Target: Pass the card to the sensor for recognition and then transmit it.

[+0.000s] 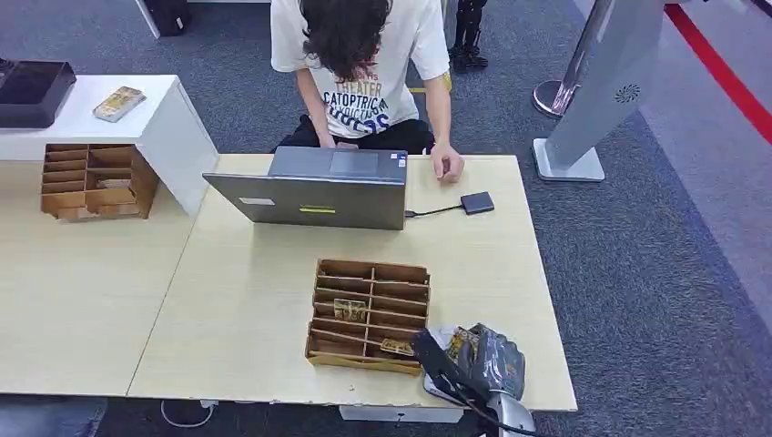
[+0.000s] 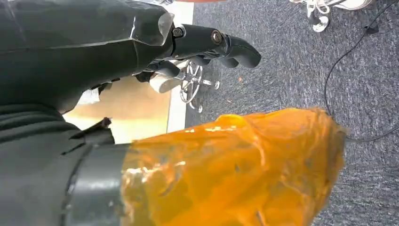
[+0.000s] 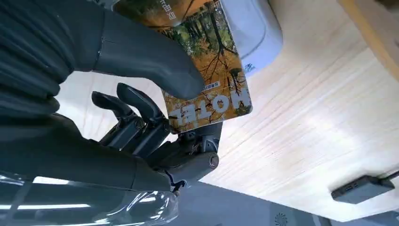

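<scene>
From the head view, a pale wooden surface (image 1: 246,300) carries a wooden tray (image 1: 369,316) of slots holding a few cards. Beyond the tray stands an open laptop (image 1: 314,189), with a small dark hub (image 1: 477,202) cabled to it. A person (image 1: 364,68) sits behind the laptop, one hand resting on the surface. The right hand (image 1: 481,362), wrapped in clear plastic, is at the near right corner of the surface, just right of the tray, over a white sensor (image 1: 437,387), with a card (image 1: 462,343) in it. A second tray (image 1: 96,180) sits far left.

In the left wrist view, the left hand (image 2: 207,44) hangs over grey carpet, its fingers loosely curled and apart, holding nothing. Orange film (image 2: 235,165) blurs the foreground.

In the right wrist view, the right hand pinches the card, printed with autumn trees, between thumb (image 3: 155,61) and fingers (image 3: 141,106). The card sits just above the sensor's rounded white edge on the surface. The hub lies well apart.
</scene>
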Robot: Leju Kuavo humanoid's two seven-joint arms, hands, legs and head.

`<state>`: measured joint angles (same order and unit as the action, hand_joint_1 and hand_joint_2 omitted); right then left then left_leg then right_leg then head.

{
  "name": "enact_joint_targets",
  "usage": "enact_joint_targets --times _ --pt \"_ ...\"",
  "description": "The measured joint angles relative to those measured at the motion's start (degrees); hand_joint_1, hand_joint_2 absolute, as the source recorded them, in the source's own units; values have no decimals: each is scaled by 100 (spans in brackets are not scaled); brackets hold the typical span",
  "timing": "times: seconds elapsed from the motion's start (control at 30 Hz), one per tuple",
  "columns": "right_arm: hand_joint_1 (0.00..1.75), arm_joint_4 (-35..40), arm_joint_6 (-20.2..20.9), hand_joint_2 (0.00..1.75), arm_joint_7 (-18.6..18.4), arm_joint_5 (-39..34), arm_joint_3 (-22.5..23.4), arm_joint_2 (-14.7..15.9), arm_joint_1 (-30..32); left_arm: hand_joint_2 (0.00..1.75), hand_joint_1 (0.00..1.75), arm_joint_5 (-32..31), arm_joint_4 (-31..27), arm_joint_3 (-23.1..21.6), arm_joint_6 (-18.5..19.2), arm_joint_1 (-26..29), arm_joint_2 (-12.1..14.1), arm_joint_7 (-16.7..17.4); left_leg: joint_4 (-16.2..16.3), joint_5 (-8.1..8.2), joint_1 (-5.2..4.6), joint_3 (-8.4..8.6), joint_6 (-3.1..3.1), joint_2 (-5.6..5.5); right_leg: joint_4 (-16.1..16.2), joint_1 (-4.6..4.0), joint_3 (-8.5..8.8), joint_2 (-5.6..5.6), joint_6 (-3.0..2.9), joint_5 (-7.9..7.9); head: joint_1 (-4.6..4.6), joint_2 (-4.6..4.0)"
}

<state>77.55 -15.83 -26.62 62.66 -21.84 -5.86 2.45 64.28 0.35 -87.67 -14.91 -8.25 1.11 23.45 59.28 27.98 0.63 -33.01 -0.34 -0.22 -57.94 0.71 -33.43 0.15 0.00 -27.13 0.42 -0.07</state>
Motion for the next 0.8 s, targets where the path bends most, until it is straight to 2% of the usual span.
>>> enact_joint_targets --times 0.07,0.17,0.23,0.3,0.4,0.5,0.6,0.7,0.8 --pt "175 59 -256 175 127 9 28 0 32 0 0 18 0 2 0 3 0 -2 0 0 0 -1 0 0 0 0 0 0 0 0 0 0" --pt "175 278 -1112 175 541 13 70 -50 97 0 0 24 0 0 0 4 0 -68 0 -2 0 -1 -3 0 0 0 -1 0 -1 1 0 0" --pt "175 510 -1860 175 1049 -101 105 -131 158 0 0 -37 0 2 0 4 -2 -133 0 -2 0 -1 -3 0 -1 0 -1 0 -1 0 0 0" --pt "175 790 -2223 175 1586 -153 170 -249 213 0 0 -163 0 2 0 1 -2 -166 0 -2 0 0 -3 0 -1 0 -3 0 -1 1 -2 0" --pt "175 1428 -2249 175 2779 -276 510 -656 417 0 0 -378 0 2 0 -2 -7 -190 0 -2 2 -1 -4 -1 -2 -1 -4 0 -2 -1 -4 2" --pt "175 1981 -2251 175 3768 -556 876 -959 554 0 0 -492 0 2 0 -11 -24 -249 -1 -3 2 -1 -4 -2 -2 -1 -3 -2 -3 -2 2 0" --pt "175 2384 -2249 175 4347 -889 1145 -1045 664 0 0 -553 0 2 0 -16 -39 -260 -1 -2 0 -2 -4 -1 -2 -1 -1 0 -2 -2 4 0" --pt "175 2601 -2251 175 4551 -1039 1318 -1075 733 0 0 -568 0 2 0 -31 -46 -267 0 -2 -3 -1 -3 -1 0 0 -1 0 0 -1 2 0" --pt "175 2789 -2249 175 5052 -1393 1478 -1097 789 0 0 -673 0 2 0 -33 -48 -269 1 -2 -3 -1 -3 -1 0 0 -1 0 0 0 0 2"
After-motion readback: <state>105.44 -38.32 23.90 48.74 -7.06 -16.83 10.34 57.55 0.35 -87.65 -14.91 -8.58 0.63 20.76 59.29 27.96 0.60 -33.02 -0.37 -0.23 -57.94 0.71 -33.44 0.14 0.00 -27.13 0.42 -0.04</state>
